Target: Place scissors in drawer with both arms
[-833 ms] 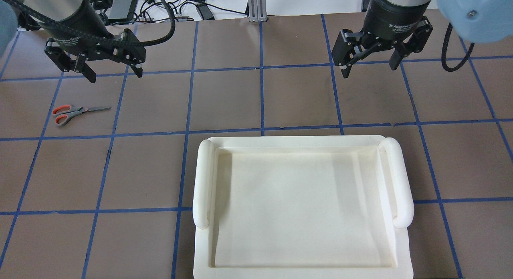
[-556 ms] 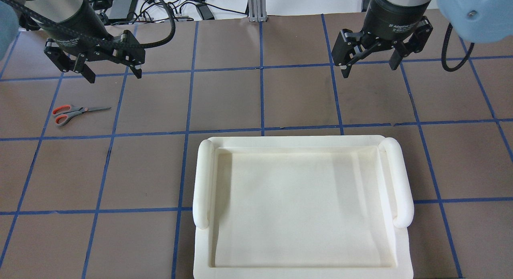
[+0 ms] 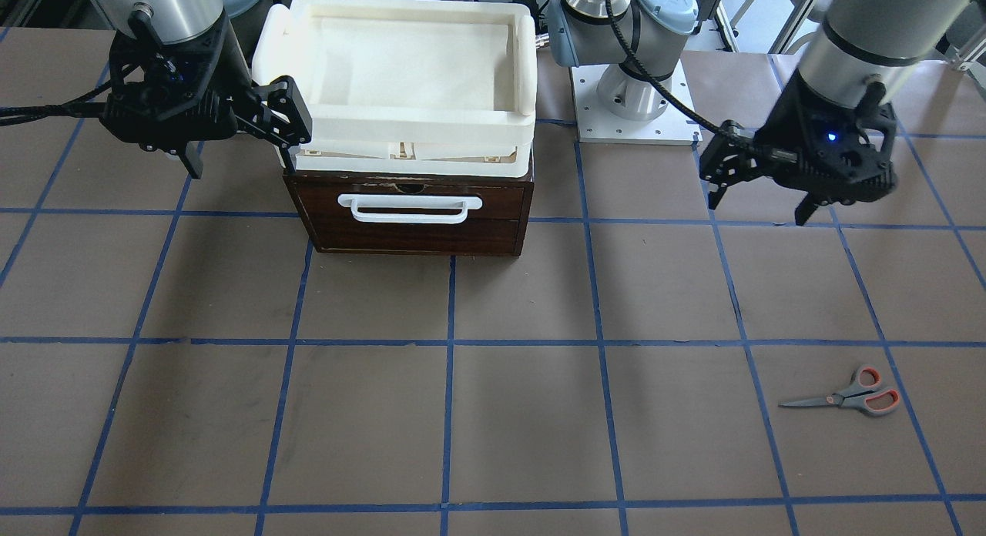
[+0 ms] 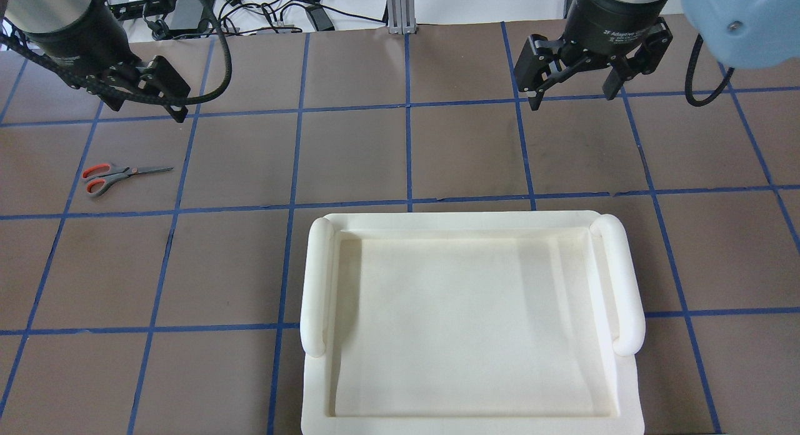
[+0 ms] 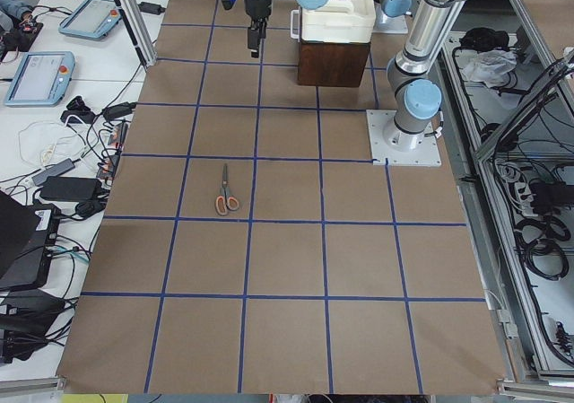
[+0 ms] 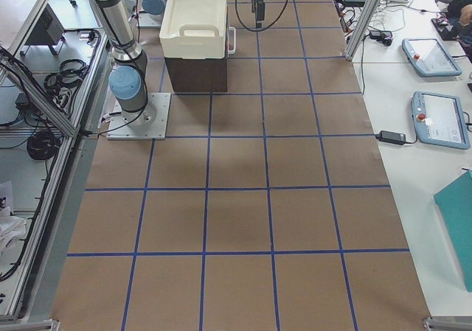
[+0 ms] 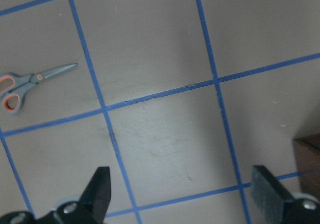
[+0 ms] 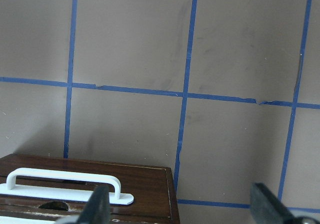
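The scissors (image 4: 119,172) lie flat on the brown table at my far left, blades shut; they also show in the front view (image 3: 843,397) and the left wrist view (image 7: 30,82). The dark brown drawer (image 3: 408,212) is shut, its white handle (image 3: 410,209) facing away from my base; its top edge shows in the right wrist view (image 8: 85,194). My left gripper (image 4: 140,104) is open and empty, raised above the table on my side of the scissors (image 3: 759,209). My right gripper (image 4: 572,97) is open and empty, hovering in front of the drawer toward its right side (image 3: 243,162).
A white foam tray (image 3: 400,120) sits on top of the drawer box and fills the lower middle of the overhead view (image 4: 450,221). Blue tape lines grid the table. The left arm's base plate (image 3: 632,112) stands beside the box. Cables (image 4: 250,10) lie past the far edge.
My left gripper has moved up and to the left in the overhead view, away from me. My right gripper has shifted slightly farther away. The scissors have not moved.
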### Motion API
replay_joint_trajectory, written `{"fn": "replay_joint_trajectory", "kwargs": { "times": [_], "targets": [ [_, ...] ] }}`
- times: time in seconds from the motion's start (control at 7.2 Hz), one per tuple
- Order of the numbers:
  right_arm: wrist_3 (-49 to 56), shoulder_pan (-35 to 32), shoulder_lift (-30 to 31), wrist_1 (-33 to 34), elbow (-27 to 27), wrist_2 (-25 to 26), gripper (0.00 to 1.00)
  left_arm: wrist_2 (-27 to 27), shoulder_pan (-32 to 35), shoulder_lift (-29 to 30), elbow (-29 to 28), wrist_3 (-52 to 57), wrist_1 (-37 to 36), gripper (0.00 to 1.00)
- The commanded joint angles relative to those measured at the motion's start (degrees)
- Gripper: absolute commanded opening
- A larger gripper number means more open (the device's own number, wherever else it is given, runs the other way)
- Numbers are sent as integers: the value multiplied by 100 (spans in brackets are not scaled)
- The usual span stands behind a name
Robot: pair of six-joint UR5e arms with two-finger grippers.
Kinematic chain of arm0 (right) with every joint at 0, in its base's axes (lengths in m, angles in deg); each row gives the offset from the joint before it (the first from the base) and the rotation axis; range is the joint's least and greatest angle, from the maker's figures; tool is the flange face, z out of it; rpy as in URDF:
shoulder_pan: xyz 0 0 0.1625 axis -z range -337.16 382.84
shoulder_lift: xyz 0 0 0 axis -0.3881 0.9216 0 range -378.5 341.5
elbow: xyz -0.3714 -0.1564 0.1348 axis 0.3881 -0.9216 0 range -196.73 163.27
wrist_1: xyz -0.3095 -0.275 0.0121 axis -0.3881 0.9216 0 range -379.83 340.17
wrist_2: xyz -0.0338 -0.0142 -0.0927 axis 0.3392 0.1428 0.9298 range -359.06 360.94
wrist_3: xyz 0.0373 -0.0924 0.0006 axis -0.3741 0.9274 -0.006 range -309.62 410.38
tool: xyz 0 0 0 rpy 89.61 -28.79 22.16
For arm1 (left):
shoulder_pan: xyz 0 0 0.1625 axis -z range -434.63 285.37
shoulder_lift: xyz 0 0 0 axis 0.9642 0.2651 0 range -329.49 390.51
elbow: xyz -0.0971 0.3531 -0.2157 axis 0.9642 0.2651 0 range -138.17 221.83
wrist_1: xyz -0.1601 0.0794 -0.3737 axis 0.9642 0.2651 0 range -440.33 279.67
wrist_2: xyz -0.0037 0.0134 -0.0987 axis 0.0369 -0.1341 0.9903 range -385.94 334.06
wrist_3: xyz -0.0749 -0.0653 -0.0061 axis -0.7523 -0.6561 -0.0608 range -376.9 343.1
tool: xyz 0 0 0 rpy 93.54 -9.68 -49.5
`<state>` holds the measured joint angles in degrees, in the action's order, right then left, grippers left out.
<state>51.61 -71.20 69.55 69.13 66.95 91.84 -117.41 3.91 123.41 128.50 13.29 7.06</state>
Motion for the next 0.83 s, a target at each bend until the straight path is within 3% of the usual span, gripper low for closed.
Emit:
{"fn": "replay_joint_trajectory", "kwargs": {
  "times": [0.0, 0.14, 0.56, 0.69],
  "targets": [
    [-1106, 43, -190, 235, 68, 59, 100, -176, -655, 402, -2, 2743, -274, 100],
    [-2439, 35, -357, 332, 139, 24, 100, -474, -655, 735, 7, 3947, -658, 100],
    [-6072, -253, -736, 412, 148, -38, 100, -521, -1084, 1938, 7, 6351, -1975, 100],
    [-7118, -543, -937, 447, 148, -20, 100, -512, -1130, 2282, -2, 6959, -2816, 100]
  ]
}}
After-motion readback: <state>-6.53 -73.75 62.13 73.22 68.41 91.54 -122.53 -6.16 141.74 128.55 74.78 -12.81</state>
